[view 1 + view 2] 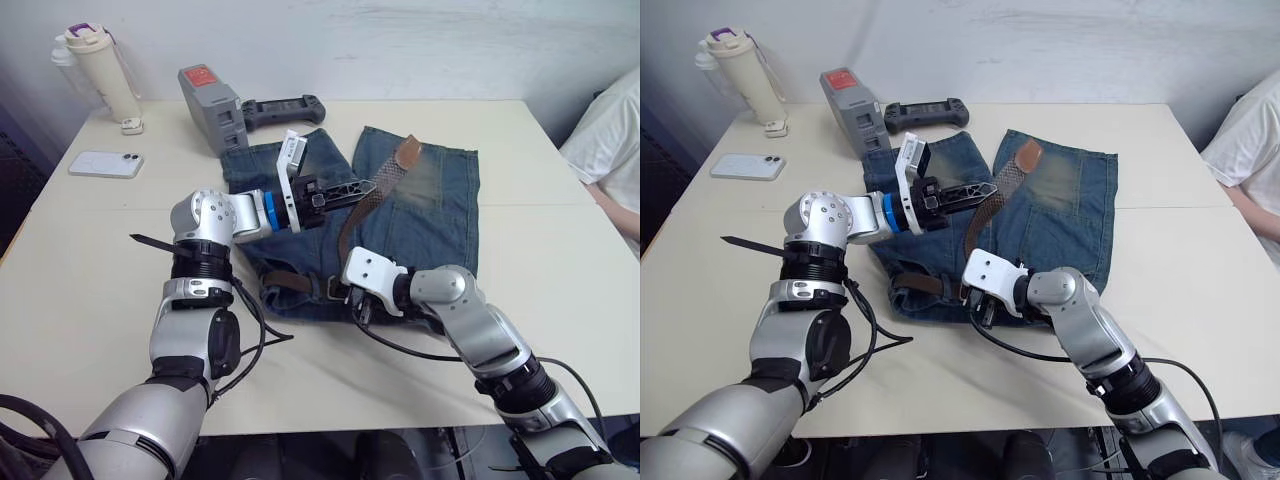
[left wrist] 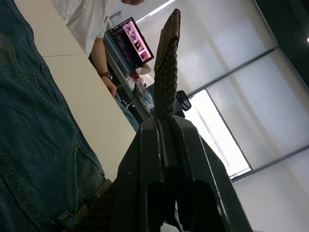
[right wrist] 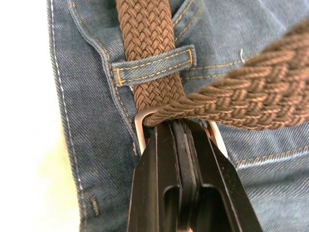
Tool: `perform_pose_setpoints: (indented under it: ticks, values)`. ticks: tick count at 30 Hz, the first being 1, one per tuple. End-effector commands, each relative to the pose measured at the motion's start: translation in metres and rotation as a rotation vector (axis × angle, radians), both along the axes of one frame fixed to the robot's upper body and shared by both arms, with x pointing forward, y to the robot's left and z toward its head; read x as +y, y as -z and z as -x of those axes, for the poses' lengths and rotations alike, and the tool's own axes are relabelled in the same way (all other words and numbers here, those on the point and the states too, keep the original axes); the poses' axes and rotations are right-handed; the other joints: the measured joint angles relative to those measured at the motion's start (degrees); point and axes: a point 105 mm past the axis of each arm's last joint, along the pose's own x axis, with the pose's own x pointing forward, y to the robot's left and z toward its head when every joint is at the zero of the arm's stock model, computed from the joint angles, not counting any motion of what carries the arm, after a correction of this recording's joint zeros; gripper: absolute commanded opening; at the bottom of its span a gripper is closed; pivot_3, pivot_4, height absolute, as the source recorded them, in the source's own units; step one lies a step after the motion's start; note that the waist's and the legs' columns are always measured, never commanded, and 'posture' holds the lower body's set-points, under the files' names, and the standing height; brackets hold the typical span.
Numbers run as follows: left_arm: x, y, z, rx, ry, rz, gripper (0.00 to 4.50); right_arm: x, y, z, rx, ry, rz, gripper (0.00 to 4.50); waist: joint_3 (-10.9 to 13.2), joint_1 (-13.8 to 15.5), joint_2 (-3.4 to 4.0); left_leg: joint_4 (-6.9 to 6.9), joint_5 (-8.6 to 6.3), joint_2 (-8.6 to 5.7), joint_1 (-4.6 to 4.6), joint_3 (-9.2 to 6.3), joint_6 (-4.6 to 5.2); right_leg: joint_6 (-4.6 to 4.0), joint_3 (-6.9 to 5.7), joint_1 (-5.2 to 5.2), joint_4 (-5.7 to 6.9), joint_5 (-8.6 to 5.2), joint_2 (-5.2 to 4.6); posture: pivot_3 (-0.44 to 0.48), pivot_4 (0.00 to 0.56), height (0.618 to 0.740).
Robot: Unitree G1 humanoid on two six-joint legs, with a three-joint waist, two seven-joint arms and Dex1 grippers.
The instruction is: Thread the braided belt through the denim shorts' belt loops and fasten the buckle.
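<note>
The denim shorts (image 1: 430,220) lie flat on the table with the waistband towards me. The braided belt (image 1: 372,200) runs along the waistband under a belt loop (image 3: 154,64), passes through the silver buckle (image 3: 139,126) and arcs up over the shorts. Its tan tip (image 1: 408,152) hangs in the air. My left gripper (image 1: 360,187) is shut on the raised stretch of belt, just below that tip. My right gripper (image 1: 357,303) is down at the waistband, shut on the buckle frame where the belt comes through.
A white phone (image 1: 106,163) and a cream bottle (image 1: 100,75) sit at the far left. A grey box (image 1: 210,108) and a black controller (image 1: 285,108) lie behind the shorts. A person in white (image 1: 610,140) sits at the right edge.
</note>
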Motion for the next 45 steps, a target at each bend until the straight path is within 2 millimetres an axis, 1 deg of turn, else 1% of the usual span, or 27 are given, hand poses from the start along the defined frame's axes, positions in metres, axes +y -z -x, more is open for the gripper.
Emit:
perform_pose_setpoints:
  ticks: [1, 3, 4, 5, 6, 7, 8, 9, 11, 14, 19, 20, 21, 23, 26, 28, 30, 32, 36, 38, 43, 45]
  values:
    - [0.002, -0.011, 0.002, -0.051, -0.005, 0.029, 0.0, -0.012, 0.014, 0.012, 0.123, 0.018, 0.009, 0.05, 0.03, 0.19, 0.01, 0.0, 0.0, 0.0, -0.01, 0.0, 0.0, 0.0, 0.0, -0.01, -0.01, 0.0, 0.0, 0.0, 0.15, 0.74]
    - [0.002, -0.009, 0.001, -0.05, -0.006, 0.023, 0.0, -0.015, 0.005, 0.013, 0.124, 0.033, -0.021, 0.7, 0.06, 0.58, 0.01, -0.01, -0.01, 0.0, -0.04, 0.02, 0.01, 0.0, 0.01, -0.05, -0.02, 0.0, 0.0, 0.0, 0.15, 0.74]
    - [0.002, -0.007, 0.001, -0.051, -0.007, 0.015, 0.0, -0.017, 0.001, 0.014, 0.127, 0.039, -0.038, 0.91, 0.07, 0.9, 0.02, -0.01, -0.01, 0.0, -0.05, 0.02, 0.01, 0.0, 0.01, -0.08, -0.02, 0.0, 0.0, 0.0, 0.15, 0.74]
    - [0.002, -0.005, 0.002, -0.052, -0.006, 0.008, 0.0, -0.018, -0.004, 0.015, 0.125, 0.042, -0.052, 1.47, 0.08, 1.02, 0.01, -0.01, -0.01, 0.0, -0.09, 0.04, 0.01, 0.0, 0.02, -0.12, -0.01, 0.0, 0.0, 0.0, 0.15, 0.74]
    - [0.002, -0.003, 0.002, -0.052, -0.006, 0.003, 0.0, -0.019, -0.007, 0.015, 0.117, 0.047, -0.059, 1.83, 0.1, 1.1, 0.02, -0.01, -0.01, 0.0, -0.1, 0.05, 0.01, 0.0, 0.03, -0.13, -0.01, 0.0, 0.0, 0.0, 0.15, 0.74]
    - [0.002, 0.0, 0.002, -0.053, -0.006, -0.004, 0.0, -0.021, -0.011, 0.015, 0.108, 0.054, -0.065, 2.36, 0.11, 1.12, 0.03, 0.0, -0.01, 0.0, -0.13, 0.05, 0.01, 0.0, 0.03, -0.15, -0.01, 0.0, 0.0, 0.0, 0.15, 0.74]
    - [0.002, 0.002, 0.003, -0.057, -0.005, -0.014, 0.0, -0.022, -0.014, 0.015, 0.097, 0.064, -0.075, 2.5, 0.12, 1.14, 0.05, 0.0, -0.01, 0.0, -0.14, 0.06, 0.01, 0.0, 0.04, -0.17, 0.0, 0.0, 0.0, 0.0, 0.15, 0.74]
    - [0.002, 0.003, 0.003, -0.059, -0.005, -0.019, 0.0, -0.024, -0.018, 0.015, 0.087, 0.076, -0.086, 3.16, 0.14, 1.16, 0.03, 0.01, -0.01, 0.0, -0.18, 0.1, 0.01, -0.01, 0.07, -0.23, 0.01, 0.0, 0.0, 0.0, 0.15, 0.74]
    - [0.002, 0.007, 0.004, -0.068, -0.002, -0.038, 0.0, -0.031, -0.028, 0.016, 0.071, 0.096, -0.102, 3.67, 0.14, 1.22, 0.03, 0.01, -0.01, -0.01, -0.28, 0.2, 0.01, -0.01, 0.21, -0.48, 0.11, 0.0, 0.0, 0.0, 0.15, 0.74]
    - [0.002, 0.011, 0.005, -0.085, -0.003, -0.063, 0.0, -0.04, -0.035, 0.022, 0.056, 0.107, -0.086, 3.67, 0.18, 1.31, 0.04, 0.11, -0.01, -0.01, -0.57, 0.27, 0.02, -0.01, 0.29, -0.84, 0.25, 0.01, 0.0, 0.0, 0.15, 0.74]
    - [0.002, 0.013, 0.004, -0.119, -0.017, -0.095, 0.0, -0.053, -0.036, 0.028, 0.03, 0.125, -0.016, 3.67, 0.25, 1.16, 0.04, 0.19, -0.02, 0.0, -0.65, 0.28, 0.02, -0.01, 0.32, -0.94, 0.34, 0.01, 0.0, 0.0, 0.15, 0.74]
    - [0.003, 0.012, 0.002, -0.128, -0.024, -0.098, 0.0, -0.057, -0.036, 0.027, 0.006, 0.142, 0.009, 3.67, 0.27, 1.15, 0.03, 0.2, -0.02, 0.0, -0.65, 0.3, 0.02, -0.01, 0.34, -0.96, 0.36, 0.01, 0.0, 0.0, 0.15, 0.74]
    - [0.004, 0.012, 0.0, -0.147, -0.041, -0.111, 0.0, -0.064, -0.037, 0.024, -0.055, 0.157, 0.06, 3.67, 0.28, 1.15, 0.03, 0.21, -0.02, 0.0, -0.65, 0.3, 0.02, -0.01, 0.34, -0.96, 0.38, 0.01, 0.0, 0.0, 0.15, 0.74]
    - [0.007, 0.01, -0.005, -0.186, -0.072, -0.141, 0.0, -0.069, -0.037, 0.02, -0.16, 0.159, 0.138, 3.67, 0.3, 1.2, 0.0, 0.23, -0.02, 0.0, -0.66, 0.34, 0.03, -0.01, 0.38, -1.0, 0.39, 0.01, -0.01, 0.0, 0.15, 0.74]
    - [0.013, 0.008, -0.01, -0.231, -0.1, -0.178, 0.0, -0.066, -0.029, 0.022, -0.238, 0.13, 0.192, 3.67, 0.3, 1.18, 0.0, 0.22, -0.03, 0.0, -0.68, 0.39, 0.04, -0.01, 0.42, -1.06, 0.4, 0.0, -0.01, 0.0, 0.15, 0.74]
    - [0.015, 0.005, -0.013, -0.247, -0.114, -0.181, 0.0, -0.057, -0.024, 0.026, -0.259, 0.103, 0.18, 3.67, 0.3, 1.19, 0.0, 0.22, -0.03, 0.0, -0.68, 0.4, 0.04, -0.01, 0.43, -1.08, 0.41, 0.0, -0.01, 0.0, 0.15, 0.74]
    - [0.016, 0.002, -0.017, -0.249, -0.129, -0.172, 0.0, -0.052, -0.022, 0.023, -0.327, 0.101, 0.189, 3.67, 0.31, 1.23, -0.01, 0.31, -0.03, 0.0, -0.78, 0.4, 0.04, -0.01, 0.42, -1.14, 0.44, 0.01, -0.01, 0.0, 0.15, 0.74]
    - [0.016, 0.001, -0.017, -0.253, -0.128, -0.169, 0.0, -0.047, -0.021, 0.02, -0.382, 0.11, 0.185, 3.67, 0.31, 1.27, -0.01, 0.59, -0.04, 0.0, -1.09, 0.4, 0.07, -0.01, 0.46, -1.42, 0.61, 0.01, -0.01, 0.0, 0.15, 0.74]
    - [0.014, 0.002, -0.018, -0.252, -0.12, -0.17, 0.0, -0.04, -0.024, 0.019, -0.432, 0.101, 0.184, 3.67, 0.31, 1.21, -0.02, 0.77, -0.06, 0.0, -1.1, 0.42, 0.1, -0.01, 0.51, -1.46, 0.66, 0.01, -0.01, 0.0, 0.15, 0.74]
    - [0.013, 0.004, -0.018, -0.253, -0.116, -0.174, 0.0, -0.041, -0.021, 0.018, -0.451, 0.097, 0.217, 3.67, 0.31, 1.19, -0.02, 0.77, -0.06, 0.01, -1.11, 0.43, 0.1, -0.01, 0.51, -1.48, 0.67, 0.01, -0.01, 0.0, 0.15, 0.74]
    - [0.012, 0.003, -0.018, -0.251, -0.11, -0.17, 0.0, -0.045, -0.001, 0.013, -0.495, 0.11, 0.319, 3.67, 0.31, 1.15, -0.01, 0.78, -0.06, 0.01, -1.1, 0.46, 0.1, -0.01, 0.55, -1.48, 0.71, 0.01, -0.01, 0.0, 0.15, 0.74]
    - [0.012, 0.003, -0.018, -0.251, -0.108, -0.168, 0.0, -0.047, 0.0, 0.009, -0.527, 0.139, 0.335, 3.67, 0.31, 1.11, -0.02, 0.78, -0.06, 0.01, -1.08, 0.47, 0.1, -0.01, 0.56, -1.48, 0.74, 0.01, -0.01, 0.0, 0.15, 0.74]
